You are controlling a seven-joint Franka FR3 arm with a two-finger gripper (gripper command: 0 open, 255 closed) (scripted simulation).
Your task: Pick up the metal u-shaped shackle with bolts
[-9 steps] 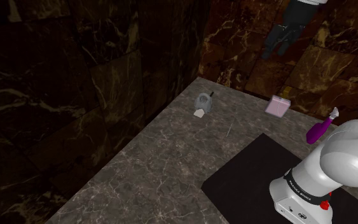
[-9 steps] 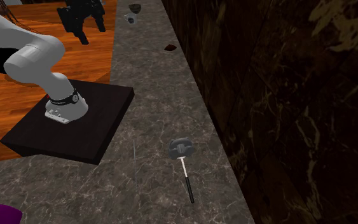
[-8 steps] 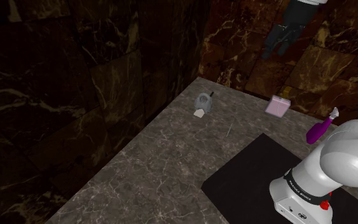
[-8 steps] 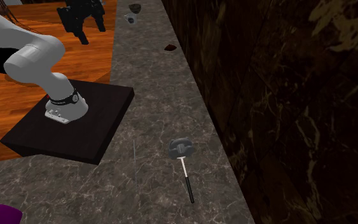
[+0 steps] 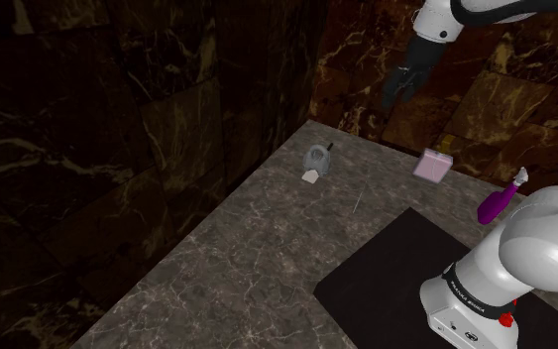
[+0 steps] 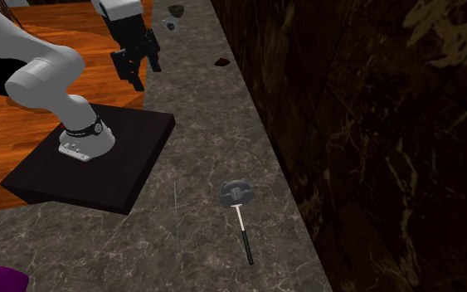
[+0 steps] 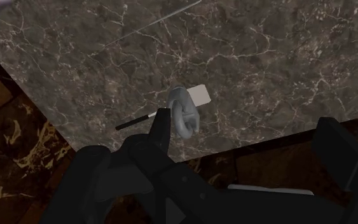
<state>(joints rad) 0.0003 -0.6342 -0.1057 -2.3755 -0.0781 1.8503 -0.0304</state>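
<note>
The shackle (image 5: 316, 157) is a small grey curved piece lying on the dark marble counter (image 5: 267, 258) close to the corner of the walls, with a white tag (image 5: 309, 176) touching it. In the second exterior view the shackle (image 6: 235, 192) has a thin white-and-black rod (image 6: 244, 231) lying against it. My gripper (image 5: 397, 91) hangs open, high above the counter and off to the shoulder view's right of the shackle. From the hand's camera the shackle (image 7: 184, 112) lies far beyond the tip of one finger (image 7: 161, 130), and the gripper (image 7: 244, 124) holds nothing.
A pink box (image 5: 433, 165) and a purple bottle (image 5: 500, 201) sit near the far wall. The black stand (image 6: 90, 166) bears the arm's base. Small dark objects (image 6: 173, 17) lie further along the counter. Dark marble walls (image 5: 167, 119) border the counter on two sides.
The arm has swung the gripper down and towards the shackle: leftwards in the shoulder view, rightwards in the second exterior view. The shackle has not moved.
</note>
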